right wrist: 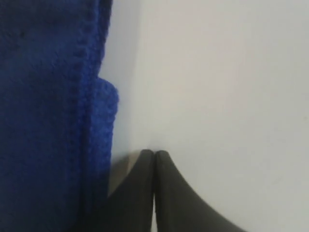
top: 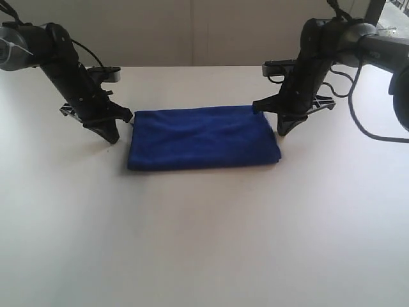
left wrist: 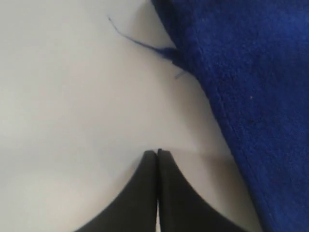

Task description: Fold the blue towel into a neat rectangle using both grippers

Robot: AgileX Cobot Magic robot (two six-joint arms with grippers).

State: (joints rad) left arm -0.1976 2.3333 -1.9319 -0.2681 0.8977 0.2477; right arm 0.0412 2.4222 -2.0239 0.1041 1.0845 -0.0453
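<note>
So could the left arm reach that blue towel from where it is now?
Probably yes: the left gripper, shut, sits just beside the blue towel, with only bare table between.

A robot lab: white table [top: 204, 243], plain wall [top: 160, 32].

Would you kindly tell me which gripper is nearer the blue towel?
Right: right gripper tight beside the blue towel; left gripper a small gap off its other end.

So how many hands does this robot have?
2. The left hand sits just left of the blue towel, the right hand just right of it, both shut.
</note>
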